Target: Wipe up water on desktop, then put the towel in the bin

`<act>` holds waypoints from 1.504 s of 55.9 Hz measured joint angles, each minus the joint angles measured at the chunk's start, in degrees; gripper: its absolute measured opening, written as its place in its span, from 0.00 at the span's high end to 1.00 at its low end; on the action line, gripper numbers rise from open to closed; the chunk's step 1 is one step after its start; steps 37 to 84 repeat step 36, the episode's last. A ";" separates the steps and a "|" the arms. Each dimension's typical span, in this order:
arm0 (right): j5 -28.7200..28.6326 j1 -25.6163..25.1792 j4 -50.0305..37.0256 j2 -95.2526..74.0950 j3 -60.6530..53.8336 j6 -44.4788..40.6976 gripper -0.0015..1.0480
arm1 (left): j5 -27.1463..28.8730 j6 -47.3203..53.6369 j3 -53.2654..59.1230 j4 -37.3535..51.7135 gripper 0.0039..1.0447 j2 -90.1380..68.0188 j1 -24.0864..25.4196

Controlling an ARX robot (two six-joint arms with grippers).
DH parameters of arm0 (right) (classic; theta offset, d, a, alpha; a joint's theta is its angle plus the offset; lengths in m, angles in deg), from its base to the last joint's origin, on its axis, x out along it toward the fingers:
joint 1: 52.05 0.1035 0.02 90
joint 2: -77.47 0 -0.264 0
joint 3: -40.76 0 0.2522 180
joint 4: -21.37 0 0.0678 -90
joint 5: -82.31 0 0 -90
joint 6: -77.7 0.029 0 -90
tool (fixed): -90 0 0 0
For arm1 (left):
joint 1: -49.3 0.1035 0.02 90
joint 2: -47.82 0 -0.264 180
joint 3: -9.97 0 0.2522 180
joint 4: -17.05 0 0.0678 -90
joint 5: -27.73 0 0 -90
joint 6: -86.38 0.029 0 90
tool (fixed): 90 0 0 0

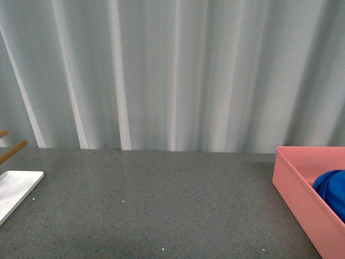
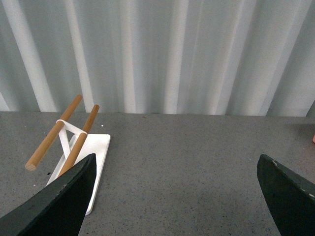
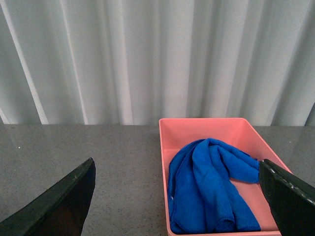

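Observation:
The blue towel (image 3: 211, 184) lies crumpled inside the salmon-pink bin (image 3: 197, 127), which stands on the dark grey speckled desktop (image 1: 161, 199). In the front view the bin (image 1: 302, 199) is at the right edge with a bit of the towel (image 1: 331, 189) showing over its wall. My right gripper (image 3: 177, 196) is open and empty, held back from the bin, its dark fingers (image 3: 59, 204) wide apart. My left gripper (image 2: 174, 196) is open and empty above bare desktop (image 2: 182, 157). No water shows on the desktop. Neither arm shows in the front view.
A flat white board (image 1: 13, 191) with a stand of two wooden rods (image 2: 74, 135) sits at the desktop's left edge. A pale pleated curtain (image 1: 172, 70) hangs behind the far edge of the desktop.

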 joint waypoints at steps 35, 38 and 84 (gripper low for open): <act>0.00 0.00 0.00 0.00 0.00 0.00 0.07 | 0.00 0.00 0.00 0.00 0.06 0.00 0.00; 0.00 0.00 0.00 0.00 0.00 0.00 0.07 | 0.00 0.00 0.00 0.00 0.06 0.00 0.00; 0.00 0.00 0.00 0.00 0.00 0.00 0.07 | 0.00 0.00 0.00 0.00 0.06 0.00 0.00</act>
